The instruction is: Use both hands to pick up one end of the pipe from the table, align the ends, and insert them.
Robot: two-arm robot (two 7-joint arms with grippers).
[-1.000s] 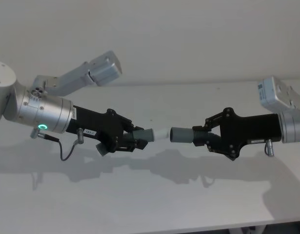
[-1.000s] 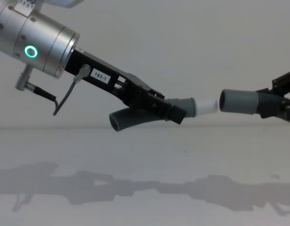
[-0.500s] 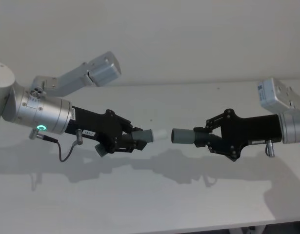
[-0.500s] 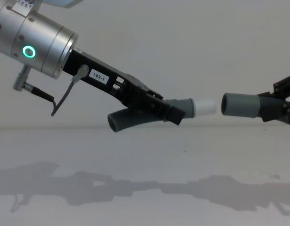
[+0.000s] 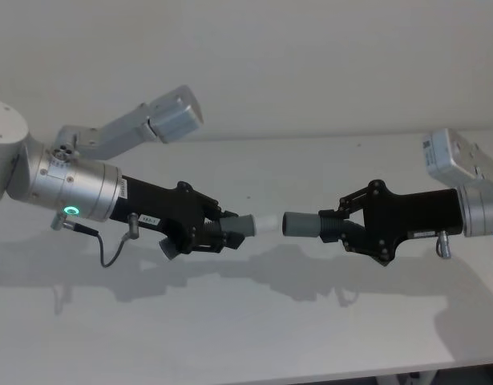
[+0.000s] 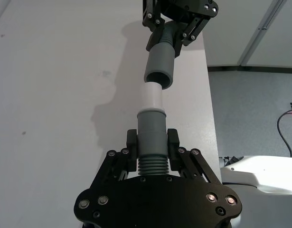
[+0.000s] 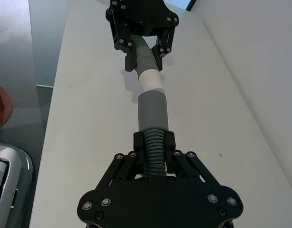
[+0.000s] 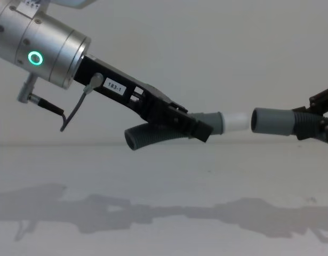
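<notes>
My left gripper (image 5: 224, 235) sits left of centre in the head view, its black jaws clamped on the smooth cuff of one dark-grey pipe piece (image 8: 153, 134), where the ribbed stretch begins. That piece bends: its free tail hangs below the jaws toward the lower middle of the chest view, and its front carries a short, smooth white plug tip (image 5: 265, 223). My right gripper (image 5: 336, 228) reaches in from the right of the head view, jaws closed on the corrugated section of the other pipe piece (image 7: 153, 142), whose wider, smooth grey collar (image 5: 300, 224) faces the plug with its mouth open. In the left wrist view the plug's end is right at the rim of the collar (image 6: 160, 69); I cannot tell whether they touch or whether the plug has entered. Both pieces are held up above the matte white-grey table (image 5: 246, 329), which carries their soft shadows.
</notes>
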